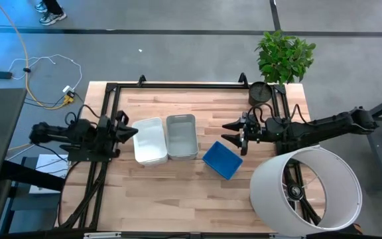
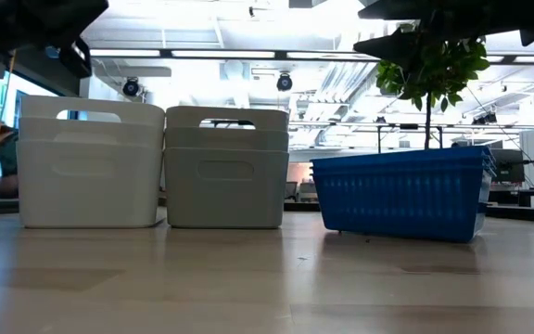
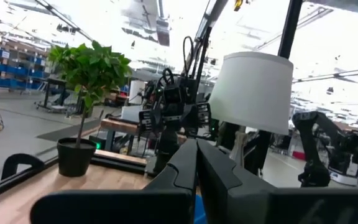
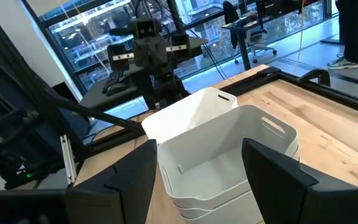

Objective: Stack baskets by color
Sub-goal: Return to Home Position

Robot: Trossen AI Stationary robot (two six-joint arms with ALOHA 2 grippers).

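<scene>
Three stacks of baskets rest by their bottoms on the wooden table: white ones, grey ones close beside them, and blue ones turned askew further right. My left gripper is shut and holds nothing, at the table's left edge just left of the white stack. My right gripper is open with nothing between its fingers. It hangs above the table, right of the grey stack and beyond the blue one, pointing at the stacks.
A potted plant with a black pot stands at the table's far right corner. A big white cylinder with a wheel inside covers the near right corner. A black frame runs along the far and left edges. Bare wood lies near the front.
</scene>
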